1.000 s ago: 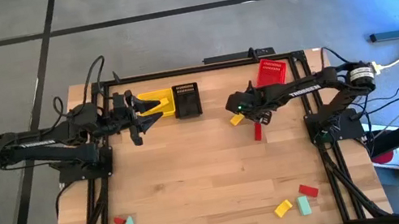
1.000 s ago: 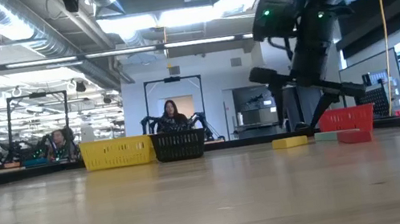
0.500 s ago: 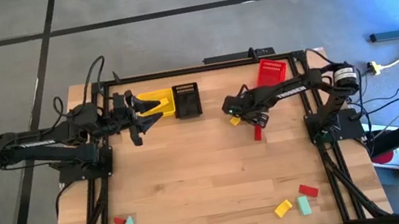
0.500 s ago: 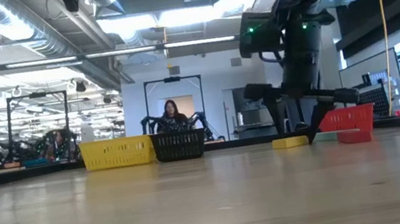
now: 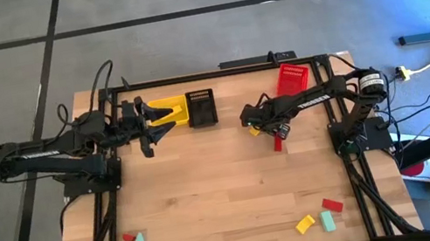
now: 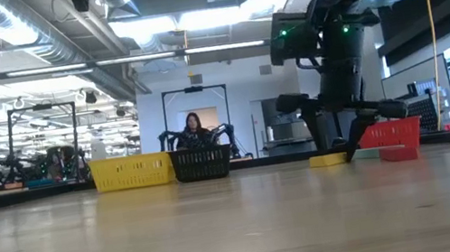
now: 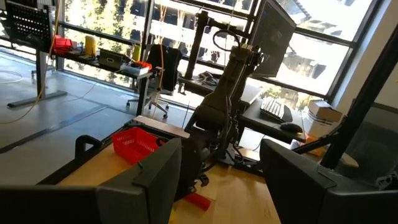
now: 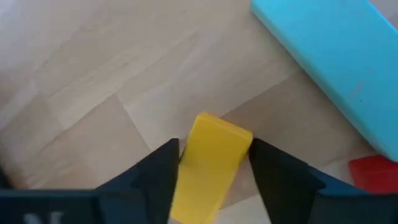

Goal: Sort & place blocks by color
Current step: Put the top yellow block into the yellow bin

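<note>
In the right wrist view, the yellow block (image 8: 210,163) runs off the picture's lower edge between the right hand's (image 8: 213,171) fingers (image 8: 280,174), so contact is unclear. The teal block (image 8: 336,68) and red block (image 8: 375,173) are cut by the edge. From above, the arm hides the teal block.

Three baskets stood along the far edge of the surface (image 5: 208,184). The left basket (image 5: 167,111) touched the middle basket (image 5: 201,108); the right basket (image 5: 292,78) sat well apart to its right. The left pincer (image 5: 153,122) hung just left of the middle basket, over the left basket. Right of the middle basket and nearer, the right pincer (image 5: 256,126) hung over one block (image 8: 211,162), a longer block (image 8: 329,68) lying beside it.
</note>
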Controlling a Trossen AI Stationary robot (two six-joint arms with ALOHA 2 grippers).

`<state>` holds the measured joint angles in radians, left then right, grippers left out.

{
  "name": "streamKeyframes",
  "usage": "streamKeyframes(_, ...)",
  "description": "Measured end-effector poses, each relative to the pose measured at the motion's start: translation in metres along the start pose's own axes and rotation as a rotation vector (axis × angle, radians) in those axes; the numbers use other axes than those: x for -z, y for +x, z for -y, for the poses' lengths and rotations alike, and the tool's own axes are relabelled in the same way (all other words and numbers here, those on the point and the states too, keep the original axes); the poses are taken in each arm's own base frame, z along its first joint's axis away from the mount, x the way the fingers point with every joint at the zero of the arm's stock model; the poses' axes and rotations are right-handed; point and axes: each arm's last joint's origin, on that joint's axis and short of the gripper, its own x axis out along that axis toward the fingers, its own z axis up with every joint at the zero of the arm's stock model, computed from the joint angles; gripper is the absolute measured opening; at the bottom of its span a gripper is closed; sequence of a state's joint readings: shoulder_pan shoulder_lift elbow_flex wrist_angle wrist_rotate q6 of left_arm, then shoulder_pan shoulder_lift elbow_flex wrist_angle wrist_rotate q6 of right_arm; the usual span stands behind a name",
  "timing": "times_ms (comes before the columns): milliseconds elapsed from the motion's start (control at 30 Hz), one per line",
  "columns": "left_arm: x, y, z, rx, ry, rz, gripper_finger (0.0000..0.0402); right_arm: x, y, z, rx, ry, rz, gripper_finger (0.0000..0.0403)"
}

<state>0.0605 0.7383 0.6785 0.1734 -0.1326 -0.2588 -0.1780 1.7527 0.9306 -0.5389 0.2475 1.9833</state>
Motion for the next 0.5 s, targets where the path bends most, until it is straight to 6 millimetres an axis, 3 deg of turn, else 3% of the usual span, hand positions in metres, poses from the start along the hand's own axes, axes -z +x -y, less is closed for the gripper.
streamKeyframes(133,0.000,0.000,0.000,0.000,0.000,0.000,0.0211,0.000,0.000,0.000,-0.002,-0.048,-0.011,0.0116)
streamKeyframes(267,0.000,0.000,0.000,0.000,0.000,0.000,0.0211,0.000,-0.004,-0.003,-0.029,-0.176,-0.024,0.0114)
streamKeyframes(300,0.000,0.000,0.000,0.000,0.000,0.000,0.0211,-0.001,-0.007,-0.003,-0.035,-0.215,-0.029,0.0098)
streamKeyframes(367,0.000,0.000,0.000,0.000,0.000,0.000,0.0211,-0.008,-0.013,-0.004,-0.041,-0.306,-0.033,0.0055)
streamKeyframes(500,0.000,0.000,0.000,0.000,0.000,0.000,0.0211,-0.029,-0.036,-0.008,-0.094,-0.513,-0.026,0.0017)
